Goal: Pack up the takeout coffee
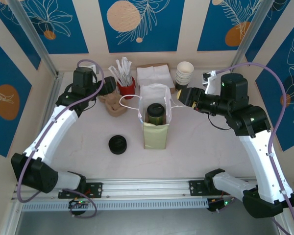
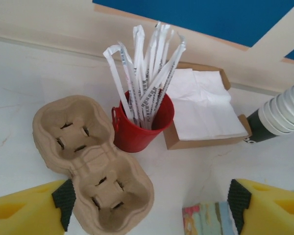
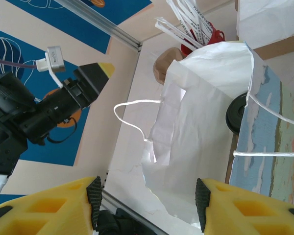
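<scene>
The small paper coffee cup with a black lid (image 1: 156, 113) stands inside the white paper bag (image 1: 157, 89), mid surface (image 1: 201, 147). The right jaws sit partly open just right of the bag, holding nothing. The left jaws hang wide over the brown cardboard cup tray (image 2: 93, 161), far left. If a wrapped straw (image 2: 147, 73) from the red bucket (image 2: 137, 134) is next, pinch one near its top.

Top: high overhead, looking down. L wrist: close above red straw bucket (image 2: 142, 131). R wrist: close beside paper bag (image 3: 201, 122); bucket shared.
</scene>
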Motion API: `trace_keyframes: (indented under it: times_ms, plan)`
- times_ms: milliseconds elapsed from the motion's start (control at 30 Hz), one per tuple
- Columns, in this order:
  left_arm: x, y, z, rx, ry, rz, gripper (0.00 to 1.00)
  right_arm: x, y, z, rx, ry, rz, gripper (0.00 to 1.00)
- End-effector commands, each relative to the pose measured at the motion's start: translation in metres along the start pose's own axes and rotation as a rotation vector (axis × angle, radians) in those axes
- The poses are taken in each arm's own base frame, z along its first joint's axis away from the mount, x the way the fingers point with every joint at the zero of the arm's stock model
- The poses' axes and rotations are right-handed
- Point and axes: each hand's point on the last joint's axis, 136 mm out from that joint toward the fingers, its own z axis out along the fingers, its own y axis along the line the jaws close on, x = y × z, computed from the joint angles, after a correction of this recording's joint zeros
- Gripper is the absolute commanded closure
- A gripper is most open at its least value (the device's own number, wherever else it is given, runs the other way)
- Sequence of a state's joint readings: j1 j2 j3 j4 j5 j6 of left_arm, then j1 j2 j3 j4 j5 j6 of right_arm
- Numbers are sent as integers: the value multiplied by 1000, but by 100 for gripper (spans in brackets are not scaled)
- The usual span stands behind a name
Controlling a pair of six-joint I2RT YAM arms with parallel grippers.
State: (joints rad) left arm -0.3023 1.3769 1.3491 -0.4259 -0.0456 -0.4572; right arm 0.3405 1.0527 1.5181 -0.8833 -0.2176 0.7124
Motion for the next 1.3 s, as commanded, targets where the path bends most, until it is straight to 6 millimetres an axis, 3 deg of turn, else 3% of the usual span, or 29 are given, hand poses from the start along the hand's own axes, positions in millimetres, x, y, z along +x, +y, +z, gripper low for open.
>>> trace_keyframes:
  times_ms: [0, 500, 933, 1267]
  plan:
    - [-25, 1, 16, 3, -47, -17, 22, -3, 10, 1, -32, 5, -37, 44]
    - [-39, 38, 104, -2, 33, -99, 55, -18, 6, 18, -33, -7, -131, 43]
    - [-40, 46, 155, 23, 90, -105, 64, -22, -6, 26, -5, 0, -129, 43]
    - [-40, 56, 174, -3, 103, -109, 67, -27, -13, 26, 13, -13, -126, 43]
